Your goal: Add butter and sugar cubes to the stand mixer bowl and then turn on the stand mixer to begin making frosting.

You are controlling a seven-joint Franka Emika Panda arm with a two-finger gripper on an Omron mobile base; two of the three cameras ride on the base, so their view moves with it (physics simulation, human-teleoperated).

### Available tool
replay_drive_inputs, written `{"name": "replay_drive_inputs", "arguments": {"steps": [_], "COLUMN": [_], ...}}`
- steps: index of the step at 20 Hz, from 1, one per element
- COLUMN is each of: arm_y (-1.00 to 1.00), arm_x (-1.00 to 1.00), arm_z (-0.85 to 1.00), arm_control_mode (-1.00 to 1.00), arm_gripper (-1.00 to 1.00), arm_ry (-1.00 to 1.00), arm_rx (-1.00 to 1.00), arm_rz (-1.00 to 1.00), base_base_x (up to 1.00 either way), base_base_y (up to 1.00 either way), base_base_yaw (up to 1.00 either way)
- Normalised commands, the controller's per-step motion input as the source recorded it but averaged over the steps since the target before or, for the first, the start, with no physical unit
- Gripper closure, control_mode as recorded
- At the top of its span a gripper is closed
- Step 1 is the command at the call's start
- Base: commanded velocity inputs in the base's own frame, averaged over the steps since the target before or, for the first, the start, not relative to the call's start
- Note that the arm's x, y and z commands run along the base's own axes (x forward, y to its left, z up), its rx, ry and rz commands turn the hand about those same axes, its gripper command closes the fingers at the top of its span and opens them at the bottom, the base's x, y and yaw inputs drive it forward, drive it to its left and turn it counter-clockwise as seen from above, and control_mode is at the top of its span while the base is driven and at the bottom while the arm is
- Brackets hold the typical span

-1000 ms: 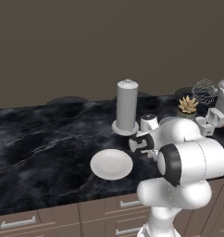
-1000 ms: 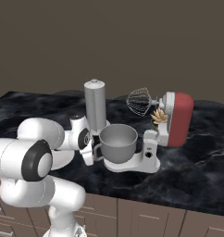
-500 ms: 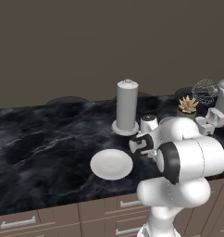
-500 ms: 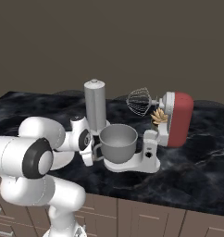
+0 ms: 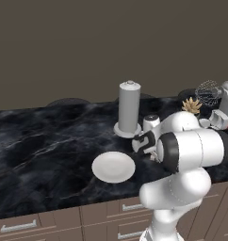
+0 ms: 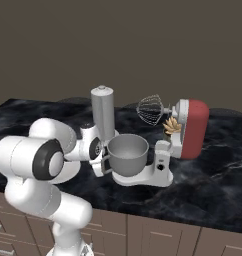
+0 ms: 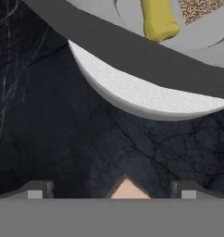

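The arm has moved since before: the gripper (image 7: pixel 112 190) is now hovering, fingers spread wide, beside the stand mixer bowl (image 6: pixel 128 152) holding butter (image 7: pixel 158 21).

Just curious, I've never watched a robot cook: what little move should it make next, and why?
Probably close the open gripper on the tan sugar cube between its fingertips: the butter and what looks like another cube already lie in the stand mixer bowl.
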Motion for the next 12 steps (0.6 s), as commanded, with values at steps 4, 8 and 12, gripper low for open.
{"name": "replay_drive_inputs", "arguments": {"steps": [4,8,12], "arm_y": [-0.14,-0.02,0.00], "arm_x": [0.00,-0.05,-0.02], "arm_z": [-0.12,-0.14,-0.10], "arm_control_mode": [-1.00,-1.00,-1.00], "arm_gripper": [-1.00,-1.00,-1.00], "arm_ry": [0.00,0.00,0.00], "arm_rx": [0.00,0.00,0.02], "arm_rz": [0.00,0.00,0.00], "base_base_x": [0.00,0.00,0.00], "base_base_y": [0.00,0.00,0.00], "base_base_yaw": [0.00,0.00,0.00]}}
